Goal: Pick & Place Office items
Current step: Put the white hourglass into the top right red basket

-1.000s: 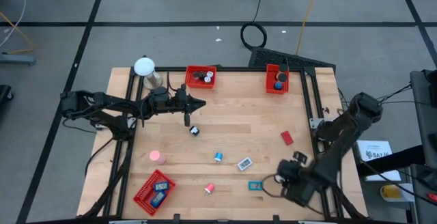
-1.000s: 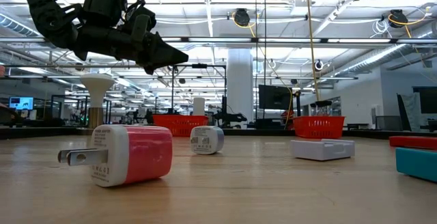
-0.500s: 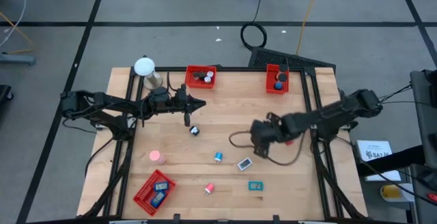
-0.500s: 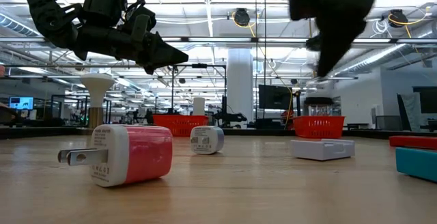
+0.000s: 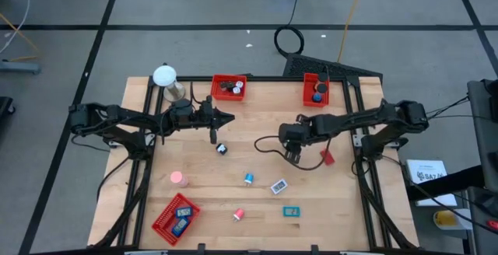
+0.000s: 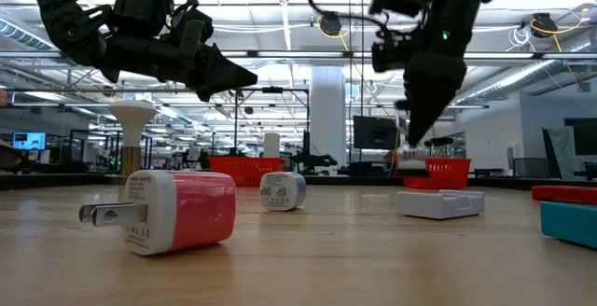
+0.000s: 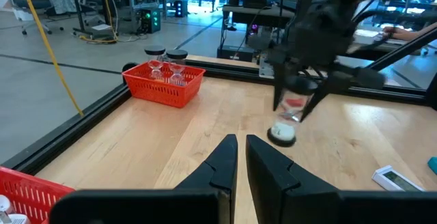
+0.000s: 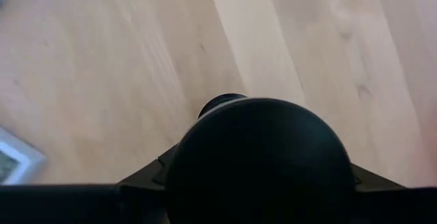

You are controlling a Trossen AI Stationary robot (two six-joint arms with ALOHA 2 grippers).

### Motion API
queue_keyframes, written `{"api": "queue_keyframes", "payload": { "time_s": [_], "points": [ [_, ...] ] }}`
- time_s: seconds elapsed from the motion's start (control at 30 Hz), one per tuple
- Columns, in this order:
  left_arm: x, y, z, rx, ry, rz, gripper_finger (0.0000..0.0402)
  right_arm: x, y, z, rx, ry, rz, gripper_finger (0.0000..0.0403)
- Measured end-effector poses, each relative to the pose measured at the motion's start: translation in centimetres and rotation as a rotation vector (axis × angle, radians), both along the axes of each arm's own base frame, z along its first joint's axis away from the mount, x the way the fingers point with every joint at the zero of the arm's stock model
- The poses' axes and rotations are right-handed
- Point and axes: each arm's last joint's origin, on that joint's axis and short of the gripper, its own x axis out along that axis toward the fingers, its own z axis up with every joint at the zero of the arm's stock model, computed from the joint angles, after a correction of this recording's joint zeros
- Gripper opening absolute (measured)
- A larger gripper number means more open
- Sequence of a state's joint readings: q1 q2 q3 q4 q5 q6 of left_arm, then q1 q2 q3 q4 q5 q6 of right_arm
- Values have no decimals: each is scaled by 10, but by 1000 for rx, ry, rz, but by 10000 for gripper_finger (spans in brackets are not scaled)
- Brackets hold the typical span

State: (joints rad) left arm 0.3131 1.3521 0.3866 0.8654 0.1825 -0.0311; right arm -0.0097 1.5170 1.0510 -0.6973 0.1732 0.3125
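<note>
We are watching the right gripper [image 5: 294, 148] hanging over the middle of the pale wooden table [image 5: 257, 130], pinching what looks like a clear hourglass with black ends, though the right wrist view is too blocked to be sure. A flat red rectangular piece [image 5: 327, 158] is lying just beside that gripper, toward the table's right edge. The left gripper [image 5: 226, 117] is hovering near the far red mesh tray [image 5: 229, 89], fingers pressed together, with a small black-and-white plug adapter lying below it.
</note>
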Motion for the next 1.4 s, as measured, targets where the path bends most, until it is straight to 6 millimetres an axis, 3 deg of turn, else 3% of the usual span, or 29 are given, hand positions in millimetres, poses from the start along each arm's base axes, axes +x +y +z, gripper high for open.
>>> {"api": "queue_keyframes", "payload": {
  "time_s": [0.57,0.8,1.4],
  "points": [
    [0,0,0,0,0,0,31,-7,-11,-26,14,-33,-26,179],
    [0,0,0,0,0,0,31,-8,-11,-26,5,-27,-4,226],
    [0,0,0,0,0,0,31,-9,-11,-20,-32,-50,-1,295]
  ]
}}
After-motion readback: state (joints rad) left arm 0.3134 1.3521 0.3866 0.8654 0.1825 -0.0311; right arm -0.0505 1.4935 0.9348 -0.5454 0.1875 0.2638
